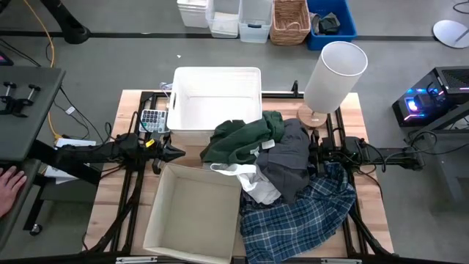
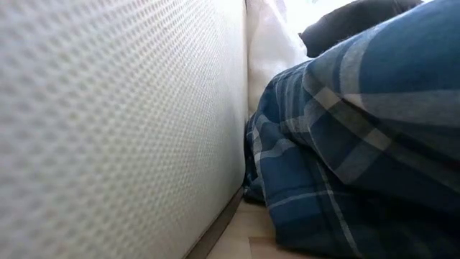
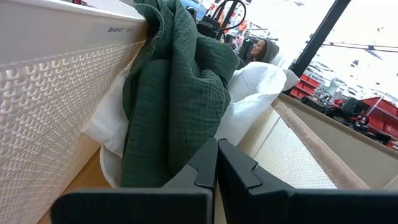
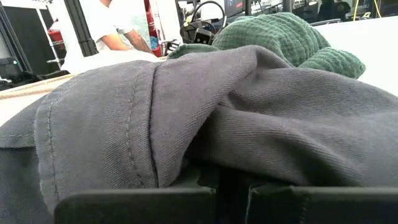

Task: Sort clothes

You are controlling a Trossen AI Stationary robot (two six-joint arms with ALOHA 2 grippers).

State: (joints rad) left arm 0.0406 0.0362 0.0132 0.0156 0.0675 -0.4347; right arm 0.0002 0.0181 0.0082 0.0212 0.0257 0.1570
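Observation:
The clothes lie in a pile on the table's middle right. A dark green garment point(image 1: 242, 138) leans against the white bin point(image 1: 217, 103). A dark grey one point(image 1: 289, 165) lies beside it, a white one point(image 1: 253, 182) sits against the cardboard box point(image 1: 194, 213), and the plaid shirt point(image 1: 300, 216) lies nearest the front. My left gripper point(image 1: 180, 152) is shut and empty, level, just left of the green garment point(image 3: 174, 93). My right gripper point(image 1: 314, 155) is level at the pile's right edge and looks shut. The grey garment point(image 4: 205, 99) covers its fingertips. My right gripper points level from the table's right into the grey garment's right edge point(image 4: 186, 155). A fold of that cloth lies over its fingertips and hides them. The garment rests slack on the pile and the table.
A white cylinder on a wooden foot point(image 1: 333, 73) stands at the table's far right. A small keypad device point(image 1: 152, 119) lies left of the bin. A person's hand point(image 1: 9, 187) shows off the table's left. In the low view the box wall point(image 2: 122, 122) stands against the plaid shirt point(image 2: 359, 144).

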